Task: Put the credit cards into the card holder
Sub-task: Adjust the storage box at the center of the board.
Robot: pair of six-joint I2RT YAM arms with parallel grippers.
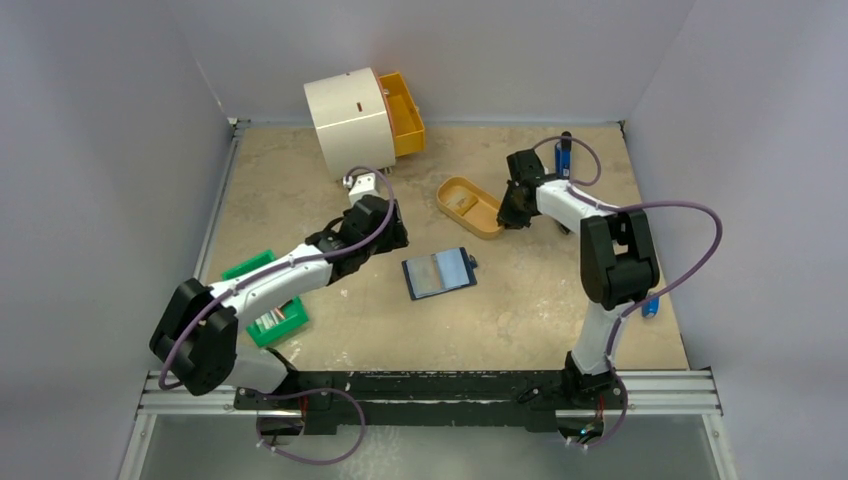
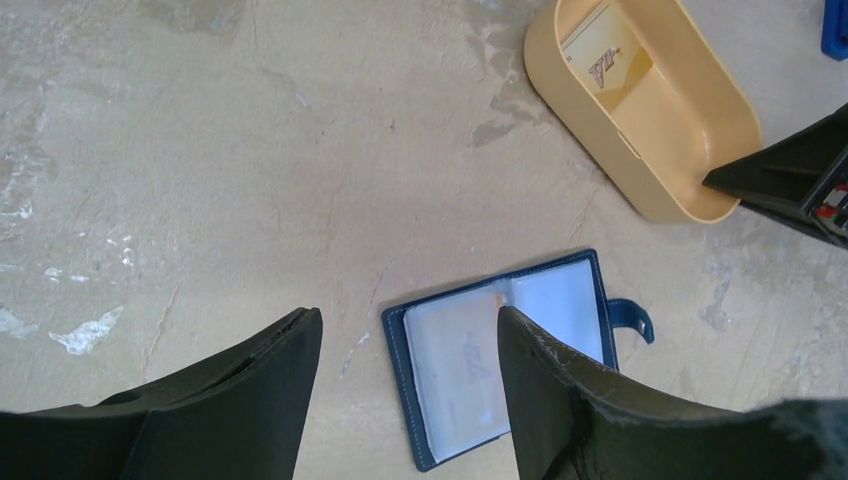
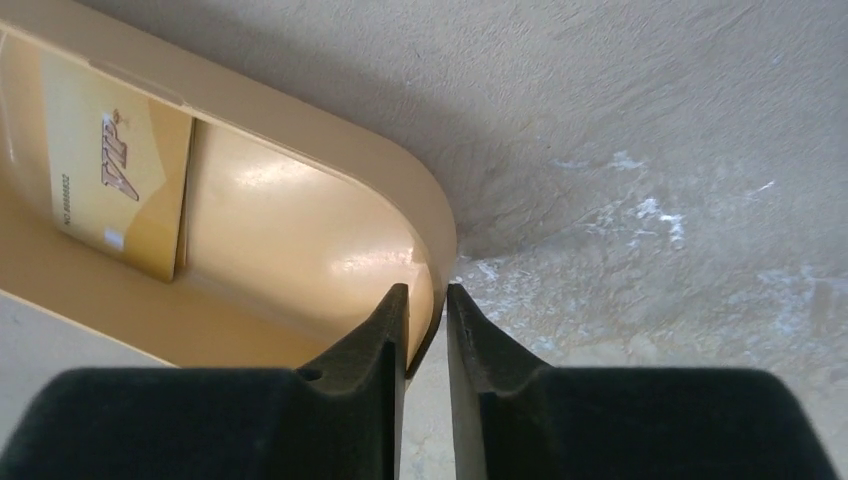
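Note:
The card holder lies open on the table, blue with a snap tab at its right. A pale card shows behind its left clear pocket. My left gripper hovers behind and to the left of the holder, open, with nothing between its fingers. One yellow credit card lies in the tan-orange oval tray. My right gripper stands at the tray's near right end. One finger is inside the wall and one outside, closed down on the rim.
A white drum with an orange drawer stands at the back. By the left arm sits a green box. A blue object lies at the back right, and another beside the right arm.

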